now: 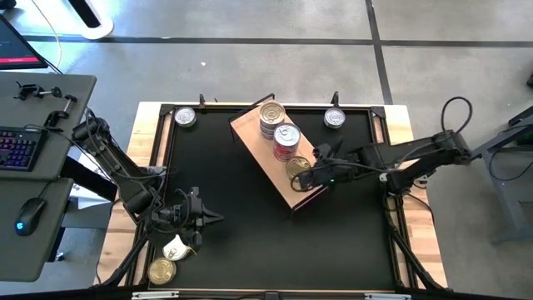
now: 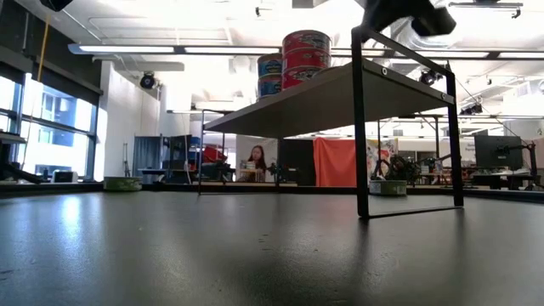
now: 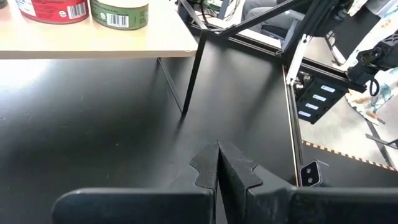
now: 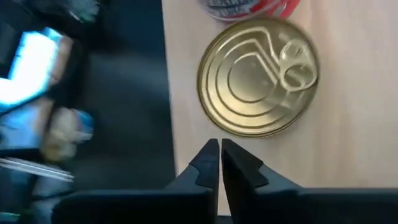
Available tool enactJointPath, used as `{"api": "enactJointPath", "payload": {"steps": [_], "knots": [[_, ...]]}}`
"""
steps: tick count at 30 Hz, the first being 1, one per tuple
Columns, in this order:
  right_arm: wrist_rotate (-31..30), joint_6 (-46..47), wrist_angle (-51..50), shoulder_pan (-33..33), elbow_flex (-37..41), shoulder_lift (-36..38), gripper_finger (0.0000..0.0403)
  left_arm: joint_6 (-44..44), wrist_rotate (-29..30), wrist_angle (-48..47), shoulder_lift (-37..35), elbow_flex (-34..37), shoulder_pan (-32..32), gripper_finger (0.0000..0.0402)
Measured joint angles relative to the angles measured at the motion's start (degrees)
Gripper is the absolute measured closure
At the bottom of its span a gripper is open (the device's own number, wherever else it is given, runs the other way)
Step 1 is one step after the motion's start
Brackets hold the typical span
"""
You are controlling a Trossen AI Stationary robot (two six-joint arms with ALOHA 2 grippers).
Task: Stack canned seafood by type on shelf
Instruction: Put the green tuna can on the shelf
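The shelf [image 1: 265,162] is a light-brown board on thin black legs [image 2: 360,127], standing slantwise at the table's far middle. On it are a silver-lidded tin stack [image 1: 271,115], a stack of two red-labelled tins [image 1: 286,138] and a flat gold tin [image 4: 258,78], which lies on its bottom near the board's near end. My right gripper [image 4: 219,155] is shut just beside the gold tin, above the board, with nothing between its fingers. My left gripper [image 3: 217,163] is shut over the black table at the near left, pointing toward the shelf.
Loose tins lie at the table's far left [image 1: 185,117], far right [image 1: 334,118] and near left corner [image 1: 161,270], the last beside a white thing [image 1: 176,247]. A desk with a keyboard [image 1: 18,148] stands left of the table. A person [image 2: 255,161] sits far behind.
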State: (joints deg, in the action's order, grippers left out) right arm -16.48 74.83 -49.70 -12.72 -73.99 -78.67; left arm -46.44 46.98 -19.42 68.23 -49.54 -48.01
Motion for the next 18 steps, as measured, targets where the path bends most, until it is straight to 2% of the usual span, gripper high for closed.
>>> {"api": "enactJointPath", "payload": {"steps": [5,7,13,18], "knots": [[3.0,-3.2,-19.7,0.3,-14.0,-9.2,0.0402,0.0,-0.1,0.0,0.0,0.0,0.0,0.0401],[4.3,-4.3,-23.5,0.4,-17.1,-12.9,0.0402,0.0,0.1,0.0,0.0,0.0,0.0,0.0401],[7.0,-8.2,-24.8,0.8,-20.6,-19.6,0.0403,0.0,0.2,0.0,0.0,0.0,0.0,0.0401],[6.1,-8.3,-26.0,2.0,-20.4,-20.4,0.0403,-0.6,0.1,0.0,0.0,0.0,0.0,0.0402]]}}
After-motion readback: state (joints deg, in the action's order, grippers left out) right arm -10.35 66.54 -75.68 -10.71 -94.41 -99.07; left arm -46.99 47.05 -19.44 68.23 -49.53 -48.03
